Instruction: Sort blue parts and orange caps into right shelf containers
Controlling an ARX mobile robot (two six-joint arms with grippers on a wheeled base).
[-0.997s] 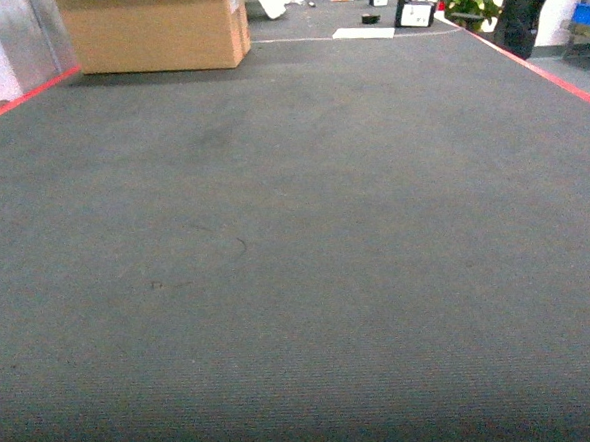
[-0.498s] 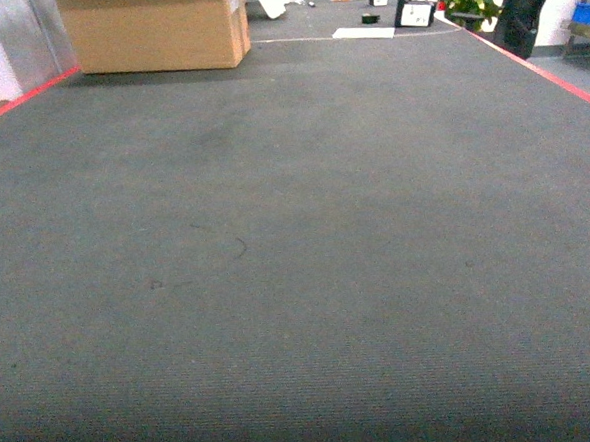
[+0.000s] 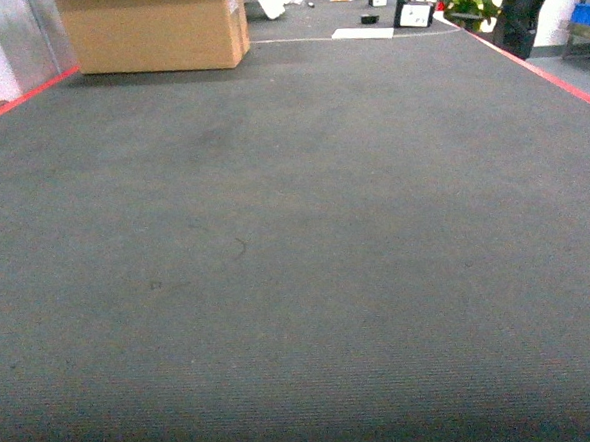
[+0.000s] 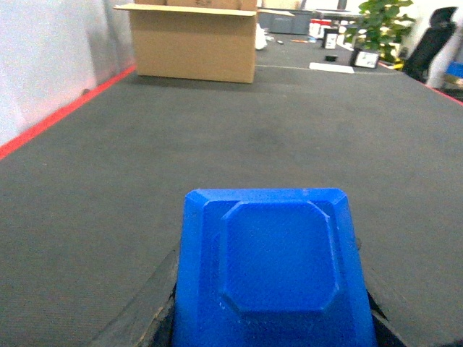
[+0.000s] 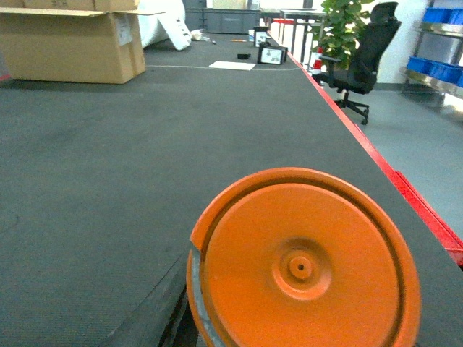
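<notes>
Caught mid-carry, between pickup and drop-off. Held a blue part (image 4: 278,267) in the left tool (image 4: 271,329), the part filling the low centre of the left wrist view with dark finger edges showing just at its two lower flanks; closed on it, by the look of things, though the contact itself lay out of frame. Likewise gripped an orange cap (image 5: 304,267) in the right tool (image 5: 289,332), flat face towards the camera, with only a dark sliver of finger seen at its lower left, so judged clamped rather than seen clamped.

Showed neither arm in the head view, only grey carpeted table top (image 3: 296,241) running out to red tape (image 3: 541,71) at its right edge and a cardboard box (image 3: 153,29) at its far left corner.

Placed the containers (image 5: 440,70) well away: bright blue crates on a shelf beyond the carpet's right edge, past the office chair (image 5: 365,54), small and far in the right wrist view.

Called next, most likely, for a turn of the base to the right and a drive to that shelf, both loads kept clamped, then each piece lowered into its own crate. Could not tell from here which crate takes which.
</notes>
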